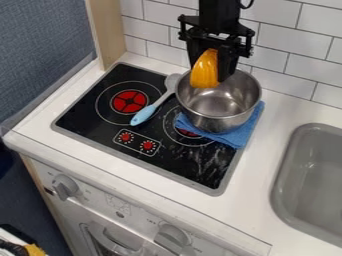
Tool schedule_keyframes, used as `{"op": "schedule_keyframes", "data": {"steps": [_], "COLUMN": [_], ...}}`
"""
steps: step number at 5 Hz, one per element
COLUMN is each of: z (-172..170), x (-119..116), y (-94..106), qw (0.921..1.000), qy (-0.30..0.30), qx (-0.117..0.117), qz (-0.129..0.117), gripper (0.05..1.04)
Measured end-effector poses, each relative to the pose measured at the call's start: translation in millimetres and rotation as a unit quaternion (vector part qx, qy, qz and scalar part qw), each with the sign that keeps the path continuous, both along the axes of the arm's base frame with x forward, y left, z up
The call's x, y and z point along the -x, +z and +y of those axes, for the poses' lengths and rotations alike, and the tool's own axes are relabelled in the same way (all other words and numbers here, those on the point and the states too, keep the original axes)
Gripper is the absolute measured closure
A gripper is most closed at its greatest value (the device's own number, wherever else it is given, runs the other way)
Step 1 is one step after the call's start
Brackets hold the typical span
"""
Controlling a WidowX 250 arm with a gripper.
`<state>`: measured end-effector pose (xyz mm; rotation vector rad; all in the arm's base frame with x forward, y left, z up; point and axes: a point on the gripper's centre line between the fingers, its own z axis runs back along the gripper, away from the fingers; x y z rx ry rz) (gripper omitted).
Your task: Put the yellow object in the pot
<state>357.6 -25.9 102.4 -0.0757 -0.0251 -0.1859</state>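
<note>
A white toy-kitchen counter [257,200] has a glossy black stovetop [83,112] set in it, carrying a blue cloth [237,137] under a silver metal pot [217,121] and a light-blue-handled grey utensil [145,114]

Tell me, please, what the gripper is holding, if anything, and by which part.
It holds the yellow object by its upper end, over the pot.

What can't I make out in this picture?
In the camera view:
- yellow object: upper part hidden by the gripper
- blue cloth: partly hidden by the pot
- arm: cut off by the top edge
- sink: cut off by the right edge
</note>
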Motion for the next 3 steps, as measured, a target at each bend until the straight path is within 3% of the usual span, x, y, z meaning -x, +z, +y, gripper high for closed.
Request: {"op": "schedule_keyframes", "data": {"steps": [1,2,3], "z": [1.5,3.6,4.5], "x": [-0.6,0.7,3.4], "y": [-1.0,-2.5,-6.9], "qw": [1.0,0.9998,0.9996], "qy": [0.006,0.014,0.023], "qx": [-0.006,-0.013,-0.015], "qz": [-0.001,0.001,0.005], "gripper": [0.141,0.075,0.081]}}
